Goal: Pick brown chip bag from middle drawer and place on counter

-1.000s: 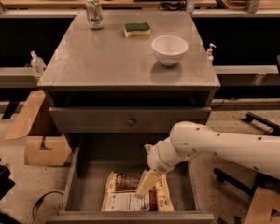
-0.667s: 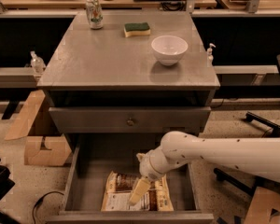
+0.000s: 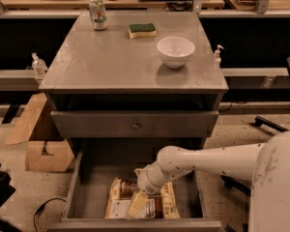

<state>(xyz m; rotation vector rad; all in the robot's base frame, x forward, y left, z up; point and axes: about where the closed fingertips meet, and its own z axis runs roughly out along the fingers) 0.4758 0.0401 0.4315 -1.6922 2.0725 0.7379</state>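
Gripper (image 3: 138,203) hangs low inside the open middle drawer (image 3: 76,187), directly over the brown chip bag (image 3: 117,199); it is open and grips nothing.

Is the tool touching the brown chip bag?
Cannot tell. In the camera view the tool overlaps the brown chip bag inside the middle drawer, but contact or gap isn't visible.

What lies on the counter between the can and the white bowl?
The green-and-yellow sponge, in the camera view. The gripper is down in the middle drawer, over the brown chip bag.
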